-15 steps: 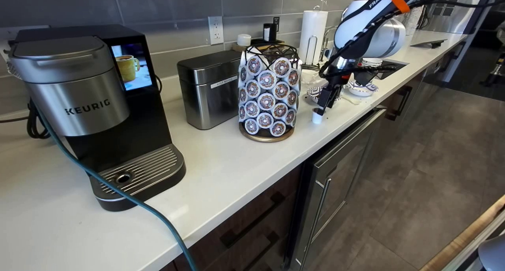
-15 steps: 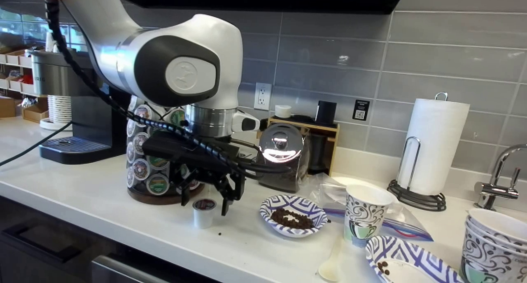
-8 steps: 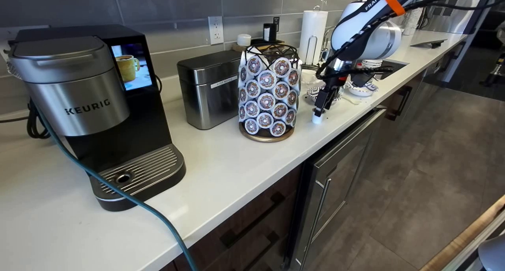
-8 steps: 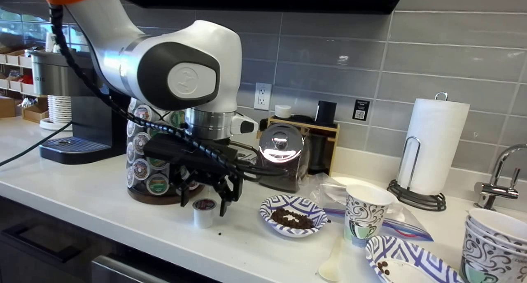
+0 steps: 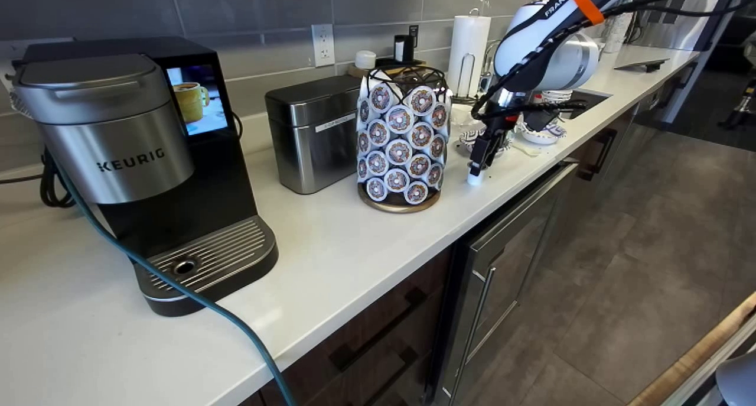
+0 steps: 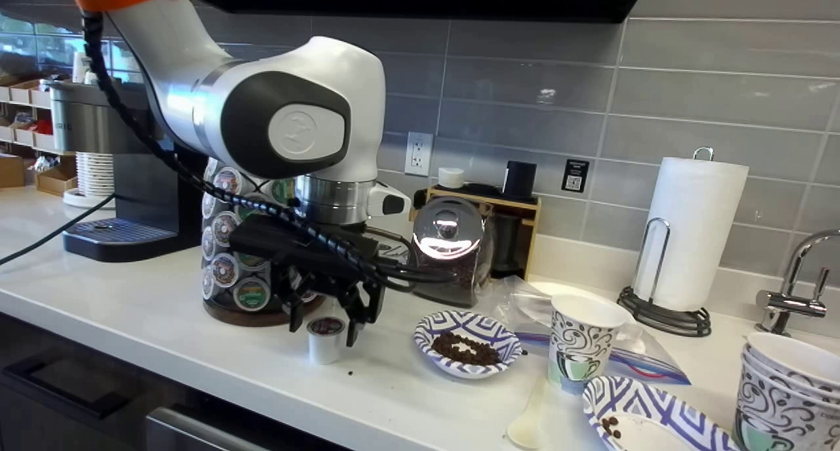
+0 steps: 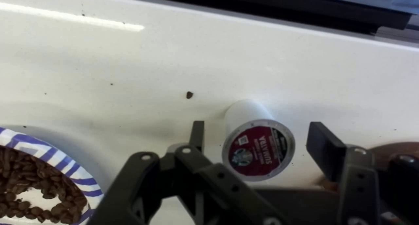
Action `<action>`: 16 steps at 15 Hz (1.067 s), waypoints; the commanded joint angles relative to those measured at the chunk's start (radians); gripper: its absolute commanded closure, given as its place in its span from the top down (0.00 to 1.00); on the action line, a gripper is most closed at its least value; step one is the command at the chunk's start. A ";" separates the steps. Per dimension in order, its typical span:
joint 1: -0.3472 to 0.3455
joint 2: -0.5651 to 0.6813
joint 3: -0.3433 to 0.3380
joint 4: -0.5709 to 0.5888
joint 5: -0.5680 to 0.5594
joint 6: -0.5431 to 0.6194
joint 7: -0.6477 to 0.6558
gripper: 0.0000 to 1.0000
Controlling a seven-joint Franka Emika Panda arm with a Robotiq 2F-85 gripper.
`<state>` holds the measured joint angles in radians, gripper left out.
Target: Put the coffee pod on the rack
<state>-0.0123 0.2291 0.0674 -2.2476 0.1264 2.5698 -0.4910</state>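
The coffee pod (image 7: 258,153), white with a dark red lid, stands upright on the counter, lid up. My gripper (image 7: 257,128) has its jaws apart, one finger on each side of the pod. In the wrist view a gap shows between the pod and both fingers. In an exterior view the gripper (image 6: 323,335) reaches down to lid height around the pod (image 6: 324,351). The rack (image 5: 398,143), a dark wire carousel full of round-lidded pods on a round wooden base, stands close by. The arm partly covers the rack (image 6: 225,269) in an exterior view.
A Keurig machine (image 5: 118,134) and a metal box (image 5: 319,146) stand near the rack. A patterned bowl (image 6: 469,372) of coffee beans, a paper cup (image 6: 577,346) and a spoon (image 6: 527,428) lie on the gripper's far side. The counter's front edge runs close to the pod.
My gripper has come down a little towards the pod, and its fingers have drawn closer together. The pod and the rack have stayed where they were.
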 commanded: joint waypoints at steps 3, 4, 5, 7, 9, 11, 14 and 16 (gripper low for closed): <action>-0.016 0.013 0.019 0.007 0.005 0.025 0.011 0.84; -0.016 0.012 0.020 0.007 0.005 0.026 0.011 0.82; -0.017 0.011 0.020 0.007 0.005 0.026 0.011 0.83; -0.017 0.010 0.021 0.007 0.005 0.027 0.012 0.79; -0.017 0.009 0.022 0.008 0.006 0.027 0.010 0.77; -0.017 0.010 0.025 0.009 0.009 0.027 0.008 0.70; -0.017 0.009 0.027 0.009 0.010 0.025 0.006 0.36; -0.017 0.007 0.025 0.009 0.006 0.024 0.013 0.28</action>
<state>-0.0169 0.2284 0.0790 -2.2360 0.1264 2.5699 -0.4909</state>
